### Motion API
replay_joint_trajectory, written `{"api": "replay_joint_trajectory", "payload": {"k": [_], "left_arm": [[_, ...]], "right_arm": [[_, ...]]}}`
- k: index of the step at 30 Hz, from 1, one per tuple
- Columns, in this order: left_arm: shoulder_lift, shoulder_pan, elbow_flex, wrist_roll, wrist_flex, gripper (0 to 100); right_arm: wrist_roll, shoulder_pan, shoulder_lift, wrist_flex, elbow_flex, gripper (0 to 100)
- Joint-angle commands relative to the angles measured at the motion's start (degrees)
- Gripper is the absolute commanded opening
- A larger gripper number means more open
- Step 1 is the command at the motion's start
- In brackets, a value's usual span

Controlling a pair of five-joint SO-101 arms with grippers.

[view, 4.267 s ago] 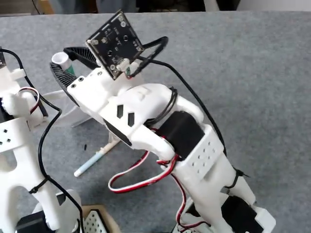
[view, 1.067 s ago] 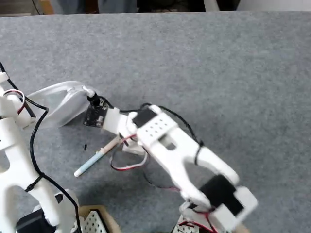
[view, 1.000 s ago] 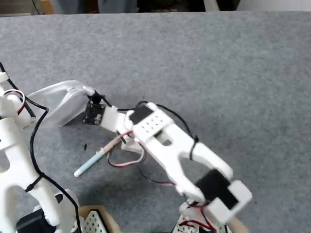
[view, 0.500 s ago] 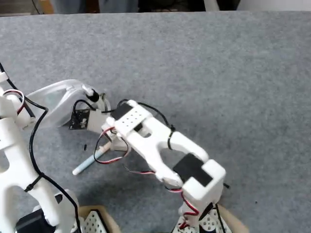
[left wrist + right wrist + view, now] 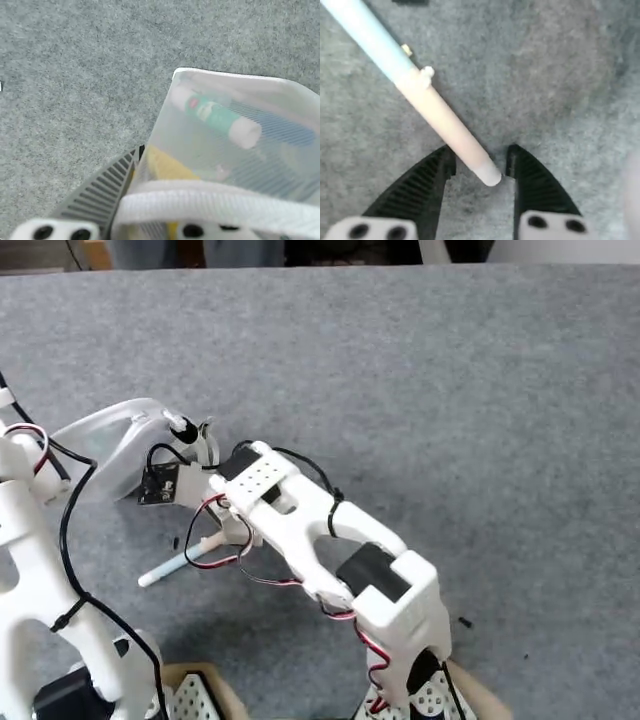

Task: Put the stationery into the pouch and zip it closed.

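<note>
A translucent pouch (image 5: 105, 440) sits at the table's left, and my left gripper (image 5: 142, 160) is shut on its white-banded rim (image 5: 210, 200). Through the pouch wall I see a green-and-white glue stick (image 5: 215, 117), something yellow (image 5: 165, 167) and something blue (image 5: 290, 130). A pale blue and cream pen (image 5: 175, 565) lies flat on the grey mat in front of the pouch. My right gripper (image 5: 481, 151) is low over the mat and open. It straddles the pen's cream end (image 5: 470, 152), with one black finger (image 5: 432, 175) touching it and the other finger (image 5: 525, 172) a little apart.
The right arm (image 5: 330, 540) stretches from the near edge across to the pen. The left arm (image 5: 30, 540) stands at the left edge with its cables. A small black speck (image 5: 175, 542) lies beside the pen. Bare grey mat (image 5: 480, 390) spreads to the right and back.
The right arm, earlier raised with the glue stick in its jaws, has swung left and down over the pen. The pen has slid slightly left and back.
</note>
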Motion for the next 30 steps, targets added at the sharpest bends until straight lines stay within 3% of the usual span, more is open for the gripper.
{"api": "replay_joint_trajectory", "payload": {"k": [1,7,11,30], "left_arm": [[0.26,-1.01,0.40,-0.18,-0.79,3],[0.26,-1.01,0.40,-0.18,-0.79,3],[0.26,-1.01,0.40,-0.18,-0.79,3],[0.26,-0.66,0.04,-0.09,-0.79,3]], "right_arm": [[3.16,1.58,0.75,-0.44,-1.80,11.1],[3.43,4.75,0.48,2.81,-1.98,10.0],[3.25,6.95,0.40,4.13,-2.07,0.8],[3.69,16.70,-14.29,17.85,-0.66,1.2]]}}
